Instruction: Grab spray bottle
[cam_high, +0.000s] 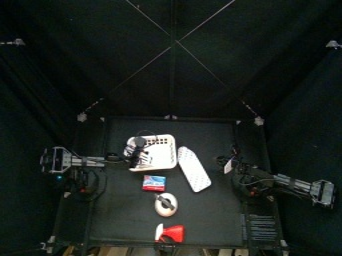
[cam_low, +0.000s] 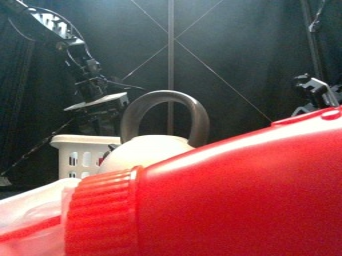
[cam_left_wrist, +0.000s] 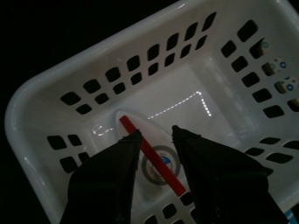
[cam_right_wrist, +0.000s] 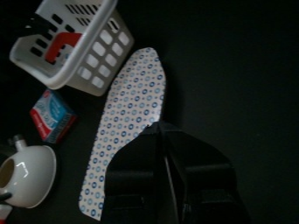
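Left wrist view, my left jaws (cam_left_wrist: 155, 138): they hang over the white slotted basket (cam_left_wrist: 47, 96), pointing down into it. A thin red rod (cam_left_wrist: 152, 156) shows in the gap between them. I cannot tell whether they are clenched on it or merely above it.
Right wrist view, my right jaws (cam_right_wrist: 167, 136): closed, with nothing between them, low over bare bench just beside one end of the long white dotted oblong (cam_right_wrist: 128, 122).
Basket: it stands toward the bench's back edge, left of the middle. Something red lies inside it.
Dotted oblong: it lies flat just right of the basket, running from the back toward the front.
Blue-and-red box (cam_right_wrist: 52, 114): it lies on the bench just in front of the basket, beside the oblong.
Round grey-white object (cam_right_wrist: 30, 171): it sits further forward, near the bench's middle. Its dark ring handle (cam_low: 164, 112) rises above it.
Spray bottle (cam_high: 171, 235): it is at the bench's front edge, about the middle, in front of the round object. Its red body (cam_low: 227, 190) fills the front view, with its white part to the left. It is well apart from both pairs of jaws, and neither touches it.
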